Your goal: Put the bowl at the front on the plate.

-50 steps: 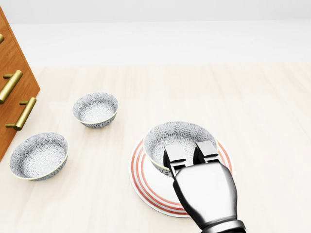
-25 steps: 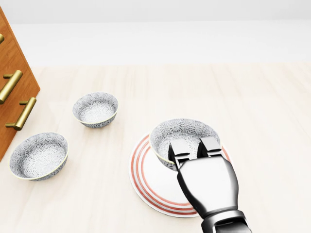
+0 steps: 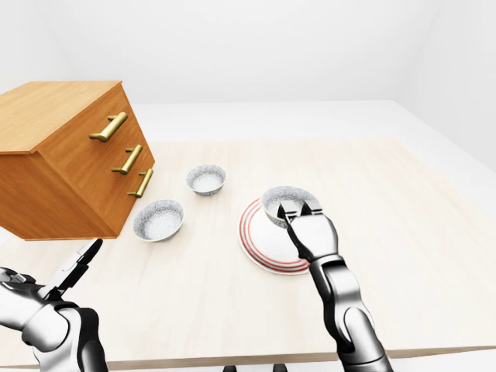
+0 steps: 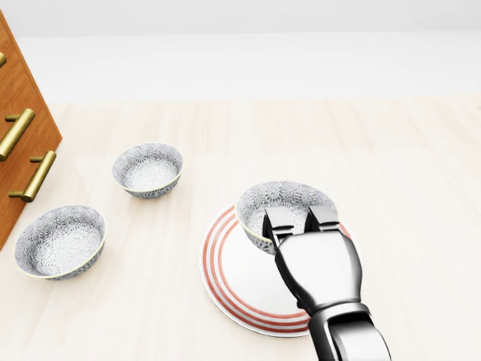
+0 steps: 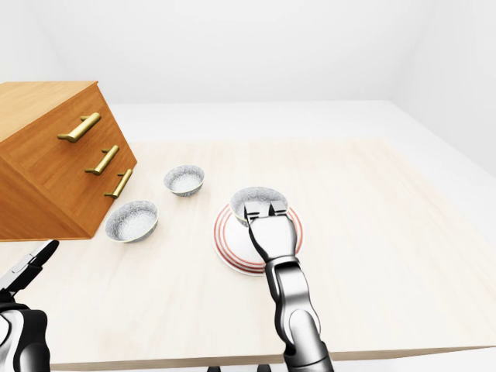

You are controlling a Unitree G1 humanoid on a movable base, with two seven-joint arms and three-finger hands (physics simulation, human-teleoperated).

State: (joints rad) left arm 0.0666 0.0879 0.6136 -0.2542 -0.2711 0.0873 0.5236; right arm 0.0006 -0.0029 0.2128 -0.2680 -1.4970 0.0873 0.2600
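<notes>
A patterned grey-and-white bowl (image 4: 282,197) hangs over the upper part of the white plate with red rings (image 4: 225,280), at the lower middle of the head view. My right hand (image 4: 299,219) is shut on the bowl's near rim, with two fingers hooked inside it. Whether the bowl's base touches the plate is hidden by the hand. My left hand (image 3: 76,265) hovers low at the bottom left of the left-eye view, fingers stretched out, holding nothing.
Two more patterned bowls (image 4: 148,169) (image 4: 60,241) stand on the pale wooden table (image 4: 391,173) left of the plate. A wooden drawer cabinet with brass handles (image 3: 74,159) stands at the left. The table's near edge (image 3: 232,358) runs along the bottom.
My right hand has carried the bowl a little up and to the right over the plate, uncovering more of the plate's lower left. The other bowls have not moved.
</notes>
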